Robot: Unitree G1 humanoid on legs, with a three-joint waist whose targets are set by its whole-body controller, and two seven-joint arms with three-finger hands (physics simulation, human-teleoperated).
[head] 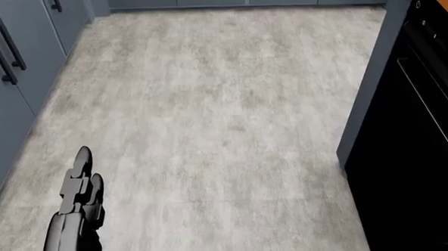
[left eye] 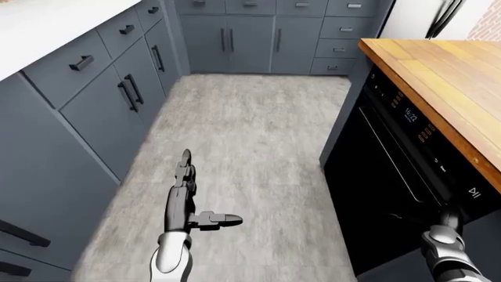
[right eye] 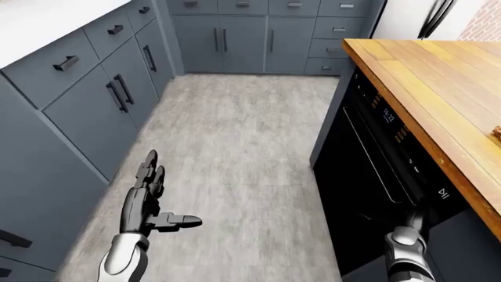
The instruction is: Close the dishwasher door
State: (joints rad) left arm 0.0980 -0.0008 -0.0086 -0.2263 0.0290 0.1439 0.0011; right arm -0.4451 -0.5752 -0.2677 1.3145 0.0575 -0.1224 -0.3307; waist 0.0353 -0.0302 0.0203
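A black appliance front with a long bar handle and a lit display stands upright under the wooden counter at the right. I cannot tell whether this is the dishwasher. My right hand reaches up against its lower part; its dark fingers blend into the black panel, so their state is unclear. My left hand hangs over the floor at lower left, fingers straight, thumb out to the right, holding nothing. It also shows in the head view.
Grey base cabinets with black handles line the left under a white counter. More grey cabinets and drawers close the aisle at the top. Grey floor runs between them and the island.
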